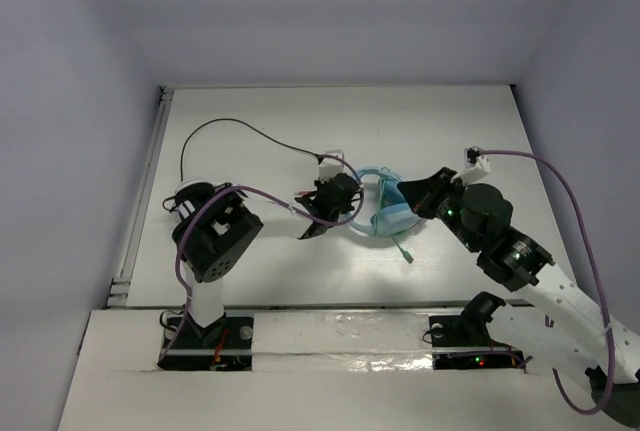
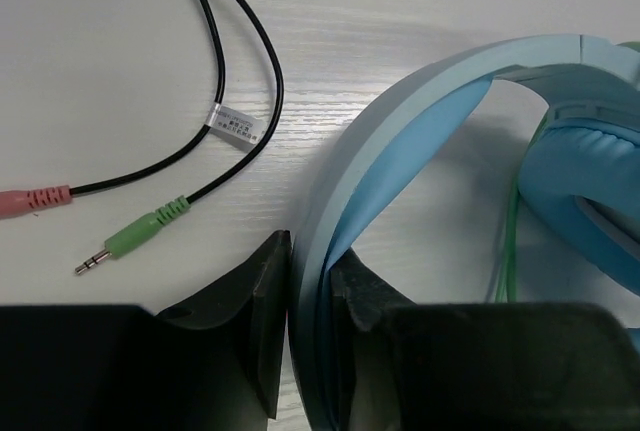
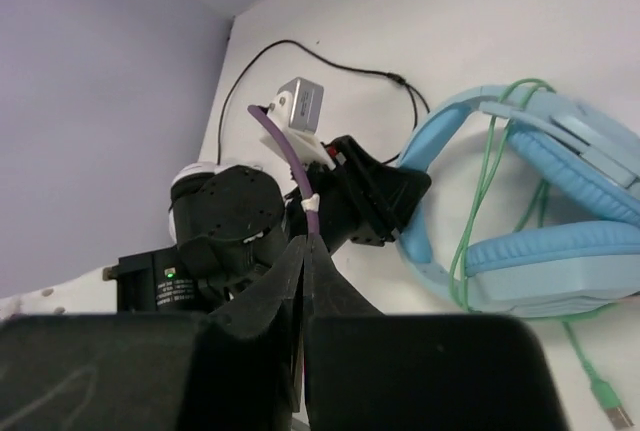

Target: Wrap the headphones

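The light blue headphones (image 1: 388, 213) lie at the table's middle, cups folded together. My left gripper (image 1: 347, 197) is slightly open around the wide band (image 2: 400, 101), one finger on each side of it. A padded cup (image 2: 590, 201) lies to the right. The thin pale green cable (image 3: 482, 186) loops loosely over the band and cups, and its plug end (image 1: 406, 252) trails toward the near edge. My right gripper (image 1: 408, 197) hovers over the cups. Its jaws (image 3: 307, 251) are shut with nothing seen between them.
A black cable (image 1: 232, 124) arcs across the far left of the table; its pink plug and green plug (image 2: 135, 241) lie just left of my left gripper. The black-and-white headphones (image 1: 186, 195) sit mostly hidden beside the left arm. A purple wire (image 1: 560, 181) loops off the right arm.
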